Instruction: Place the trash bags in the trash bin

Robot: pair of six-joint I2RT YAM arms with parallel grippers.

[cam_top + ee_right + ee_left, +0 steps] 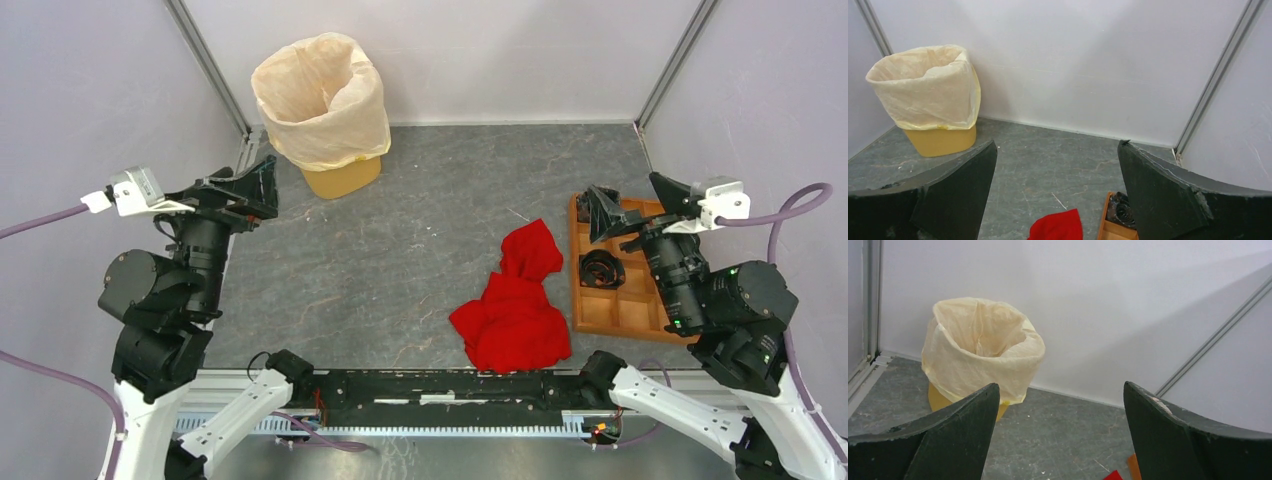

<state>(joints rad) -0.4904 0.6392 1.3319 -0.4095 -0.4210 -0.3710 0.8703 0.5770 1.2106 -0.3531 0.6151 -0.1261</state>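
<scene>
1. Location of the work items: the bin [345,178] stands upright in the far left corner of the table [400,230], close to the back wall. The bag [318,105] sits inside it with its mouth open. Its film is folded outward over the rim and hangs down most of the outer wall, so only the bin's lower body shows bare.
2. Left gripper [1060,386]: the jaws are spread wide with nothing between them. It hangs at the left side, facing the bin and apart from it.
3. Right gripper [1058,142]: the jaws are spread wide and empty. It hangs over the wooden tray [625,310] at the right, well apart from the bin.
4. Step in hand: we judge the insertion done. The bag lines the bin and neither gripper touches it.
5. Next move: we judge that little remains. If the fit needs correcting, we would send the left arm to the rim. The touch must be light, because the film is thin and the bin may slide or tip.
6. We leave the red cloth [515,300], near the tray, alone.
</scene>
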